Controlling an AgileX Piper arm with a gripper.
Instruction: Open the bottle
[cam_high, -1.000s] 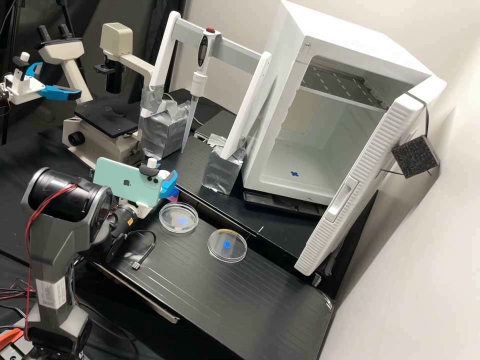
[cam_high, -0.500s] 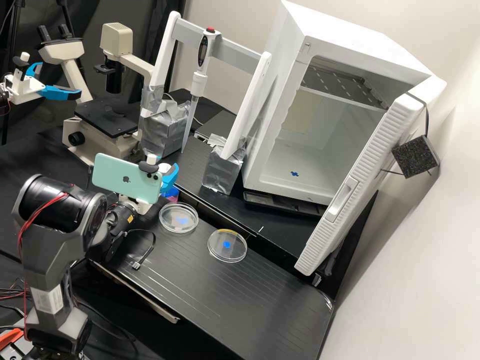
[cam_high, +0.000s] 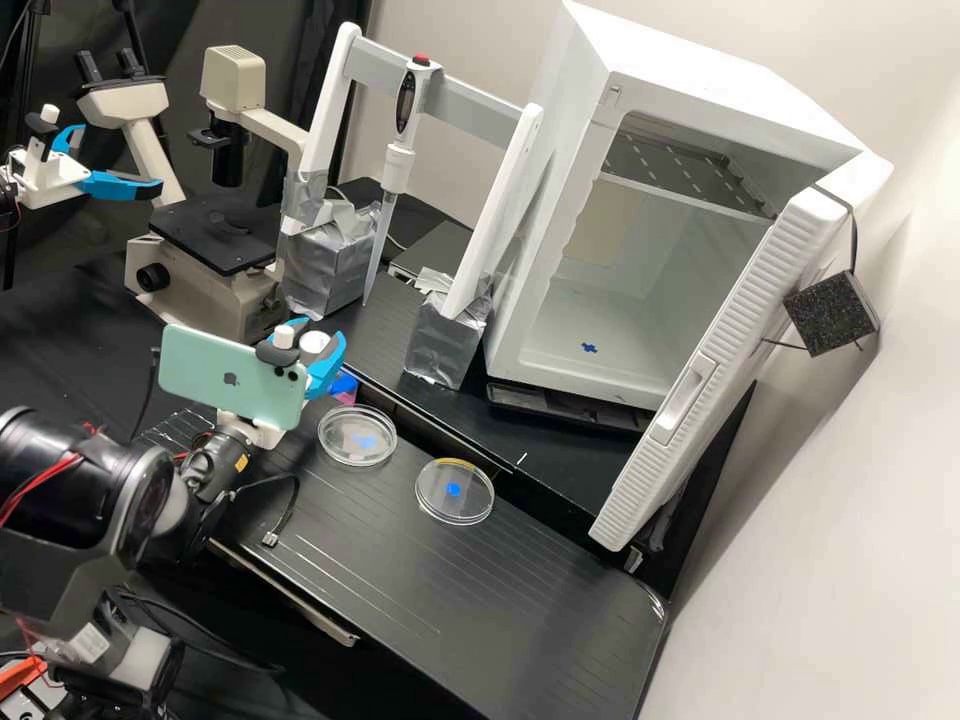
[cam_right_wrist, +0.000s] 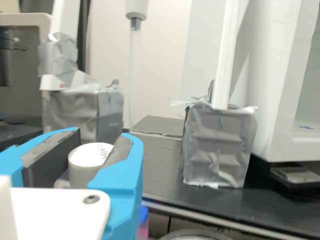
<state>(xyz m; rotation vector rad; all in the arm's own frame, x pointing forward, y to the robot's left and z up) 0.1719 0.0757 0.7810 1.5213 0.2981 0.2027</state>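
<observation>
Our end effector (cam_right_wrist: 91, 152) pinches a white cap (cam_high: 314, 344) above the desk (cam_high: 470, 610), near a pink container with a blue top (cam_high: 343, 384). The grip looks made, but we cannot tell whether the cap's bottle hangs beneath, so opening may be done or remain.

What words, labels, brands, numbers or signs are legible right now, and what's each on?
No words or numbers I can quote.
White cap in the gripper: faint marks on top, too blurred to read.
Mint phone: a dark logo, no words I can make out.
White label on the arm: too small to read.
</observation>
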